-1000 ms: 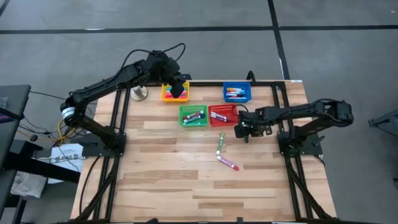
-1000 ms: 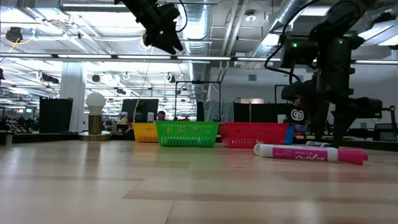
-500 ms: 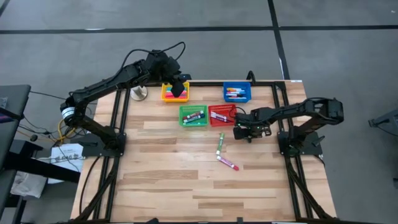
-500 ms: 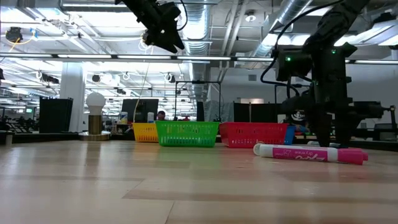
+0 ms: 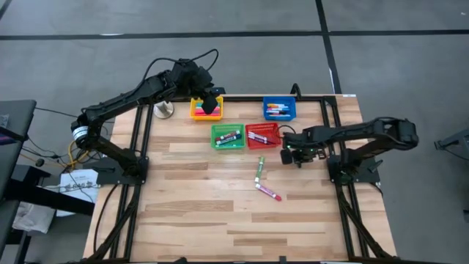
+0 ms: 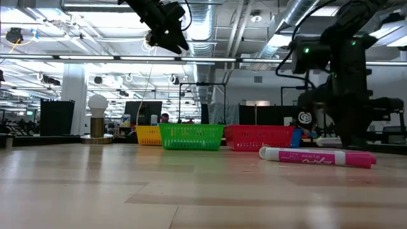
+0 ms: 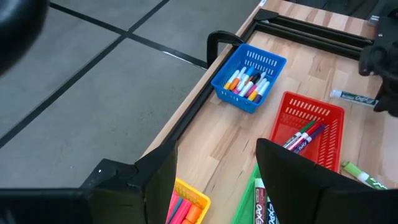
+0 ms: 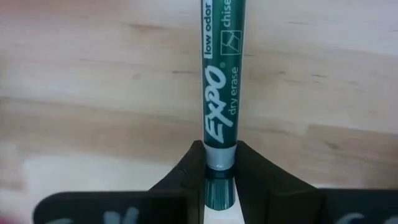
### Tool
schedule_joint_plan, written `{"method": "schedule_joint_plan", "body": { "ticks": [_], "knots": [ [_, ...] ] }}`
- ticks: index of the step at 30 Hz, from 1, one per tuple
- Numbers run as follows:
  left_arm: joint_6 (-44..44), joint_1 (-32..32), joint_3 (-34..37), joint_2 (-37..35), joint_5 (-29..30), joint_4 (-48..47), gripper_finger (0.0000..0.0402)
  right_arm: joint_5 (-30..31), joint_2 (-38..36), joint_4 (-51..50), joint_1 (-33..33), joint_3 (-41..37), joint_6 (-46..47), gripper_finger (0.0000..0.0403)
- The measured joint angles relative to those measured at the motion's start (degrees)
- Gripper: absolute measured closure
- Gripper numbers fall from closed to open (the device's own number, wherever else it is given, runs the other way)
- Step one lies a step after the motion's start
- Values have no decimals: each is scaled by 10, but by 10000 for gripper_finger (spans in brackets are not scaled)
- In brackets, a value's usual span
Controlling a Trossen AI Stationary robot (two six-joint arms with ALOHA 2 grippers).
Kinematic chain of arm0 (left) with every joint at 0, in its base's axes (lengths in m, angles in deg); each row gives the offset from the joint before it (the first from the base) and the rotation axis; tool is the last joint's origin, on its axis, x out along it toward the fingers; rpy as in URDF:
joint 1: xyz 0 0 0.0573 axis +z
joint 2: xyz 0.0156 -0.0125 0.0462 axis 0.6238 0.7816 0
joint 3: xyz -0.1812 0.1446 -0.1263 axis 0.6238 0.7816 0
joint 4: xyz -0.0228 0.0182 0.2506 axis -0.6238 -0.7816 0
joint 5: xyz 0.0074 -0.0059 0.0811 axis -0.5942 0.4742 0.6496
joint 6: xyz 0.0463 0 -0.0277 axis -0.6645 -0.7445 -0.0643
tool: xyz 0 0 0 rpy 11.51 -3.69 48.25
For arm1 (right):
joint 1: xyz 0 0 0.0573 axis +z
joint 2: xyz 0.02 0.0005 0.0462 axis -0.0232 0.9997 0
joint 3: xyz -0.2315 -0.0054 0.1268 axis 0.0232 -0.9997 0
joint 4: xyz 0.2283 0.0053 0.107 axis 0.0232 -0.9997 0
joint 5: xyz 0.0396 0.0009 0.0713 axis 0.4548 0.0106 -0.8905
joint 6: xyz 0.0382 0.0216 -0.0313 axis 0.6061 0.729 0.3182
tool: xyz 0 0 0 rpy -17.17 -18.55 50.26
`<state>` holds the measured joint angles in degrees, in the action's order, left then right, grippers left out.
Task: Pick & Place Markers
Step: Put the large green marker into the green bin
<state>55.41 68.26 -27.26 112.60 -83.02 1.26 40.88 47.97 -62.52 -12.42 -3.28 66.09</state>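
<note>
The right end effector [image 8: 219,171] has its two dark fingers clamped on a slim dark-green cylindrical dry-erase marker [image 8: 222,81] held just above the pale striped wooden table [image 5: 220,213], beside the red mesh basket [image 5: 261,136]. The left end effector [image 5: 211,104] hangs spread apart above the yellow mesh basket [image 5: 196,111].

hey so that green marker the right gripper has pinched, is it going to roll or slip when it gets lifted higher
Probably stiff and light: the green marker is a slim straight barrel. The right gripper pinches it near one end, so the long free end may droop or pivot. Its round, smooth body looks apt to slip, and to roll on the table if released.
</note>
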Motion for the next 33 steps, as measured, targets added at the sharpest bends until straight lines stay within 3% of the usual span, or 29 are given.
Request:
{"method": "schedule_joint_plan", "body": {
  "ticks": [9,17,21,33],
  "knots": [
    [17,0,0,0,-54,1,183,-3,-155,-9,49,1,11,347],
    [32,0,0,0,-198,8,183,93,-272,128,90,1,-18,347],
    [48,-5,0,0,-277,36,183,125,-279,241,92,1,-85,347],
    [109,-77,0,0,-407,147,183,169,-202,541,91,2,-277,347]
  ]
}}
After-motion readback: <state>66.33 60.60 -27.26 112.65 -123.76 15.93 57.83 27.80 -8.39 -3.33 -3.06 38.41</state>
